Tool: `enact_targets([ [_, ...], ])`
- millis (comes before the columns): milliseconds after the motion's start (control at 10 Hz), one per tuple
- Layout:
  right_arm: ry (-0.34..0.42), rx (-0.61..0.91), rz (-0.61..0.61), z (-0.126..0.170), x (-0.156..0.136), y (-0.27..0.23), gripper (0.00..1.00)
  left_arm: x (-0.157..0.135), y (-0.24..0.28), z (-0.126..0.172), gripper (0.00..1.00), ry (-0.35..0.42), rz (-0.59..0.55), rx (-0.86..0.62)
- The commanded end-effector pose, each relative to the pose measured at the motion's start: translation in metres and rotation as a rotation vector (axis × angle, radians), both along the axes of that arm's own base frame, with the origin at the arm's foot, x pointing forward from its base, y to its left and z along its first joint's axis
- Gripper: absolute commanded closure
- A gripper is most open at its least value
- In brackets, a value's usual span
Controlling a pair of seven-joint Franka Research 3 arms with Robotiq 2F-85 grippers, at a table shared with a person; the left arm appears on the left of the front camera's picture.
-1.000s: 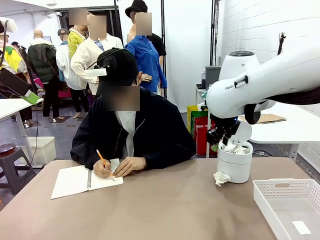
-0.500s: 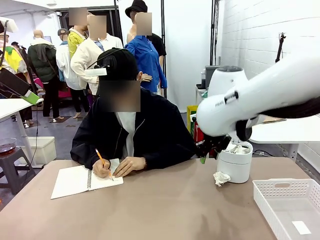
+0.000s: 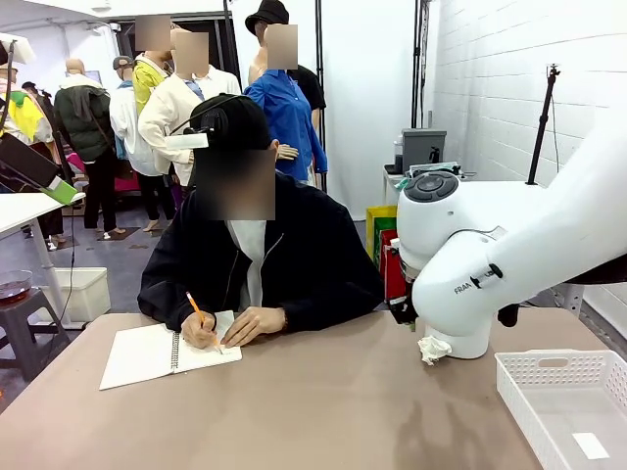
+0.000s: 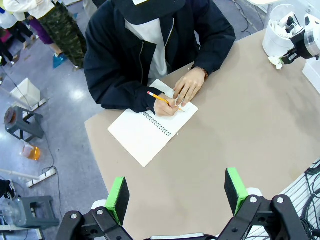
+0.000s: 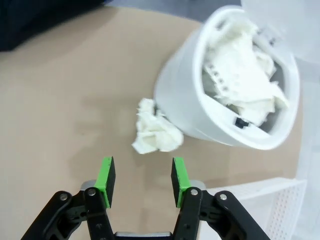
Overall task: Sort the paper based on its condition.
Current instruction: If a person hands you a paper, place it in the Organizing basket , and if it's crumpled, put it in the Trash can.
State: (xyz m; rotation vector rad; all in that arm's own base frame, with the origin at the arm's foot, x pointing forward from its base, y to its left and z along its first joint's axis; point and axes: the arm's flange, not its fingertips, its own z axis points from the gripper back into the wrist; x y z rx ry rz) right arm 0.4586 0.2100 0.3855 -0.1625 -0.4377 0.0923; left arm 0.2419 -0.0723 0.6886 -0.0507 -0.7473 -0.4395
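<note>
Frontally, right of centre: crumpled paper lump [image 3: 432,350] on the table, against the white bin [image 3: 472,343], beside the right arm [image 3: 490,264]. Left wrist view: left gripper [image 4: 176,195] spread wide, empty, over bare tabletop [image 4: 240,130]; notebook [image 4: 147,135] mid-frame. Right wrist view: right gripper [image 5: 142,182] parted, empty, just below the lump; more paper [image 5: 240,75] inside the bin, upper right.

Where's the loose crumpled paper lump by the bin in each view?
Front view: the crumpled paper on the table, right of centre.
Left wrist view: it sits tiny in the upper right corner.
Right wrist view: it lies at centre, ahead of the right gripper.
Shared landmark: the white bin beside it.
</note>
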Motion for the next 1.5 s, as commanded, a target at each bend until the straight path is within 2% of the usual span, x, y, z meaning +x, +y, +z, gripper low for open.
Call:
enact_targets([
  [0, 0.032, -0.016, -0.036, -0.017, 0.007, 0.0, 0.42, 0.0, 0.001, 0.0, 0.0, -0.002, 0.008, 0.006],
  [300, 0.071, 0.089, -0.007, -0.033, 0.019, -0.011, 0.42, 0.0, 0.001, 0.0, 0.0, -0.002, 0.008, 0.006],
  [400, 0.056, 0.01, -0.033, -0.024, 0.007, -0.008, 0.42, 0.0, 0.001, 0.0, 0.0, -0.002, 0.008, 0.006],
  [600, 0.056, 0.01, -0.033, -0.024, 0.007, -0.008, 0.42, 0.0, 0.001, 0.0, 0.0, -0.002, 0.008, 0.006],
  [800, 0.075, 0.031, -0.047, -0.039, 0.018, -0.009, 0.42, 0.0, 0.001, 0.0, 0.0, -0.002, 0.008, 0.006],
  [900, 0.061, 0.026, -0.057, -0.046, 0.026, -0.009, 0.42, 0.0, 0.001, 0.0, 0.0, -0.002, 0.008, 0.006],
  [1000, 0.075, 0.041, -0.062, -0.05, 0.027, -0.008, 0.32, 0.0, 0.001, 0.0, 0.0, -0.002, 0.008, 0.006],
  [1100, 0.079, 0.018, -0.054, -0.05, 0.027, -0.009, 0.13, 0.0, 0.001, 0.0, 0.0, -0.002, 0.008, 0.006],
  [1200, 0.088, 0.016, -0.058, -0.055, 0.029, -0.009, 0.0, 0.0, 0.001, 0.0, 0.0, -0.002, 0.008, 0.006],
  [1400, 0.081, 0.004, -0.07, -0.062, 0.035, -0.009, 0.0, 0.0, 0.001, 0.0, 0.0, -0.002, 0.008, 0.006],
])
